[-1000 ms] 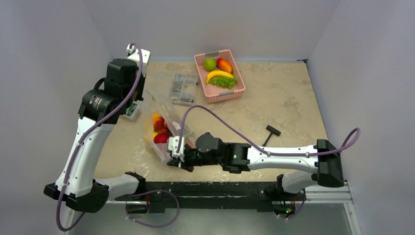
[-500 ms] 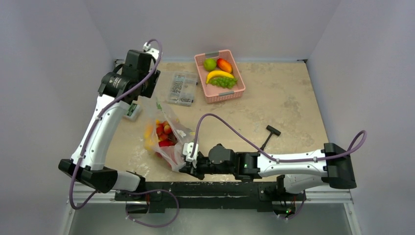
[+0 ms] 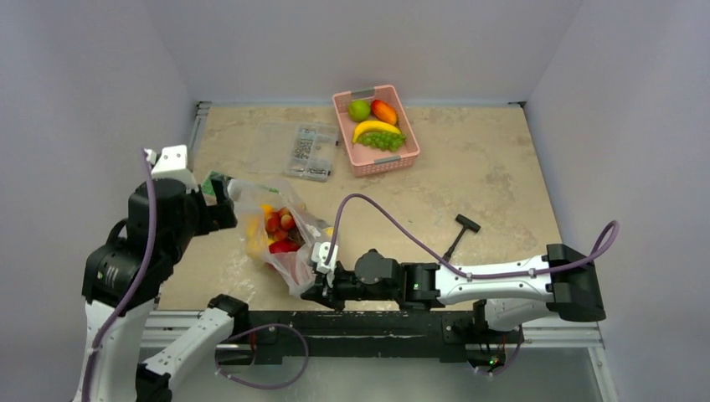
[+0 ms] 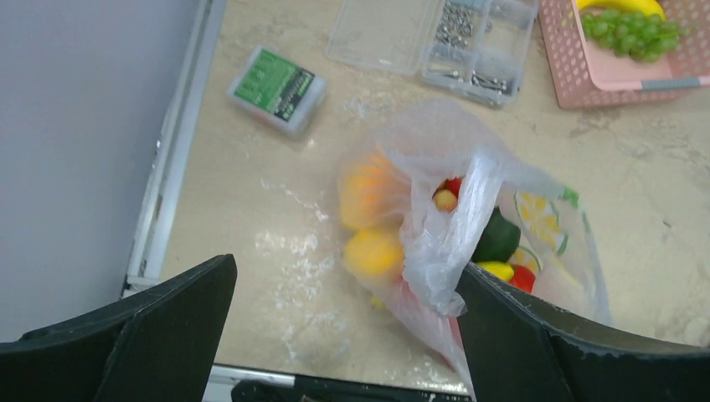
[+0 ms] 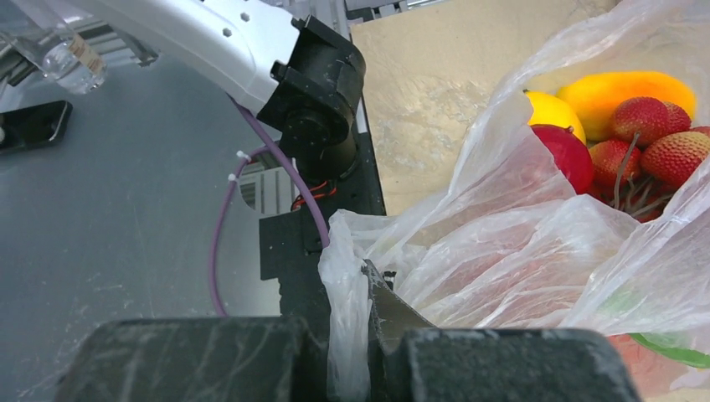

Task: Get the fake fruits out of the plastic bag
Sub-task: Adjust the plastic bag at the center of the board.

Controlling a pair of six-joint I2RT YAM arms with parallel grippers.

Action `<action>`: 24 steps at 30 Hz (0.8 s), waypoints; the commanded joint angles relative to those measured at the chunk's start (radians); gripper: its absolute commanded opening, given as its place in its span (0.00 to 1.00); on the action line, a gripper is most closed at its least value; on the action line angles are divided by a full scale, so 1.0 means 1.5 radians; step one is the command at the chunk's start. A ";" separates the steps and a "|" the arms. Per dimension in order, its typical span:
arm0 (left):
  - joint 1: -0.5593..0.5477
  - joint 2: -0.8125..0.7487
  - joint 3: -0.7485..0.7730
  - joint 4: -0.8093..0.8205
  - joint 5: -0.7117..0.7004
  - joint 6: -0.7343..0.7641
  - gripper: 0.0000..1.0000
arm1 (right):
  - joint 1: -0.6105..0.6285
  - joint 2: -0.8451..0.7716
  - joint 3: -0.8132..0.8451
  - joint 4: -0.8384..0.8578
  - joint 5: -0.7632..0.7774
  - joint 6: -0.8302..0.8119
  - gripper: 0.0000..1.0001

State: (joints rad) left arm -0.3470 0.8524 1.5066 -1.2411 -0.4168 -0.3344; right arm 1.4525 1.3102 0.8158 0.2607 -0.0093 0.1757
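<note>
Clamping tight with the right end effector [image 5: 368, 314] on a bunched fold of the plastic bag [image 5: 519, 243], right at the near edge of the counter [image 3: 486, 176]. Pinching nothing but crinkled film there, jaws pressed together on it.

Hovering above the bag with the left end effector [image 4: 345, 272], spread wide and gripping nothing. Looking at a slant through that gap at the fake fruits [image 4: 373, 253]: orange and yellow ones pressed against the film on the left, a dark green one and bits of red tucked in on the right. From the right wrist, more of the same heap: a yellow one, an orange-yellow one and several bumpy red ones in the open mouth.

Bag slumped on the counter left of centre, between the two arms, fruits inside it. Cannot tell whether the raised flap of film touches the left finger.

Farther back, by the wall: a pink basket [image 3: 388, 164] with a banana [image 3: 374, 127] and grapes [image 3: 385, 141]. Just left of it, a clear case [image 3: 307, 151] of small parts. Near the left edge, a small green-labelled box [image 4: 278, 88]. Off to the right, well apart from the bag, a black T-shaped tool [image 3: 459, 233].
</note>
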 commanded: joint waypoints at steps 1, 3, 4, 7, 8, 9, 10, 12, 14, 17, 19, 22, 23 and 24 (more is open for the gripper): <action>0.005 -0.070 -0.098 -0.033 0.085 -0.087 0.99 | 0.003 -0.004 -0.002 0.054 0.018 0.034 0.00; 0.004 -0.099 -0.119 -0.052 0.087 -0.101 1.00 | 0.003 -0.005 -0.001 0.049 0.022 0.036 0.00; 0.004 -0.115 -0.130 -0.052 0.094 -0.106 1.00 | 0.004 -0.005 -0.001 0.046 0.023 0.036 0.00; 0.005 -0.156 -0.173 -0.027 0.166 -0.118 1.00 | 0.003 -0.012 -0.007 0.047 0.031 0.040 0.00; 0.005 -0.165 -0.180 -0.028 0.170 -0.135 1.00 | 0.003 -0.015 -0.010 0.050 0.032 0.042 0.00; 0.004 -0.176 -0.187 -0.026 0.165 -0.150 1.00 | 0.003 -0.016 -0.011 0.052 0.034 0.043 0.00; 0.004 -0.193 -0.191 -0.018 0.160 -0.155 1.00 | 0.003 -0.017 -0.010 0.050 0.036 0.043 0.00; 0.004 -0.207 -0.186 0.007 0.151 -0.143 1.00 | 0.004 -0.020 -0.009 0.046 0.042 0.044 0.00; 0.005 -0.193 -0.153 0.016 0.151 -0.116 0.92 | 0.003 -0.025 -0.009 0.042 0.051 0.044 0.00; 0.004 -0.151 -0.092 0.003 0.152 -0.086 0.78 | 0.003 -0.030 -0.007 0.039 0.057 0.044 0.00; 0.005 -0.134 -0.075 -0.004 0.178 -0.073 0.86 | 0.003 -0.034 -0.004 0.037 0.058 0.041 0.00; 0.004 -0.136 -0.091 0.000 0.265 -0.062 1.00 | 0.003 -0.037 -0.002 0.039 0.060 0.037 0.00; 0.004 -0.146 -0.112 0.015 0.292 -0.061 1.00 | 0.003 -0.036 -0.001 0.040 0.061 0.035 0.00; 0.004 -0.157 -0.132 0.029 0.305 -0.064 1.00 | 0.004 -0.035 0.001 0.042 0.060 0.035 0.00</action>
State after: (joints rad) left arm -0.3470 0.6380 1.3678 -1.2587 -0.1181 -0.4641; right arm 1.4528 1.2839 0.8047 0.2852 0.0597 0.2279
